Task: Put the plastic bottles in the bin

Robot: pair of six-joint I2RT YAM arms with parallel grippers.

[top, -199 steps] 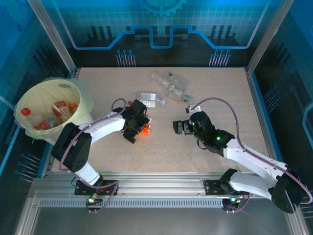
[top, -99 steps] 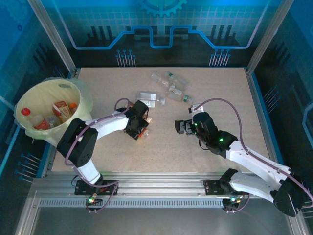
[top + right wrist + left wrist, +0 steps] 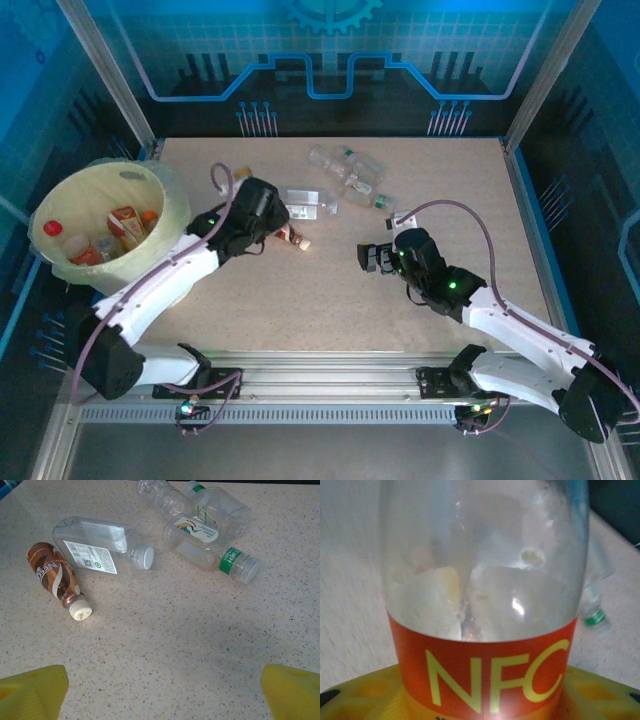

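The left gripper (image 3: pixel 268 222) is clenching an orange-label bottle (image 3: pixel 485 630) at centre left of the top view, to the right of the bin (image 3: pixel 172 215), which is sitting in the upper left. The right gripper (image 3: pixel 368 258) is hanging spread wide, holding nothing, at centre right. A brown bottle (image 3: pixel 52 577) and clear bottles (image 3: pixel 100 545) are lying on the table (image 3: pixel 175 640) in the upper half of the right wrist view.

speckled beige table (image 3: pixel 330 300), blue printed backdrop (image 3: pixel 400 30), aluminium frame posts (image 3: pixel 110 70).
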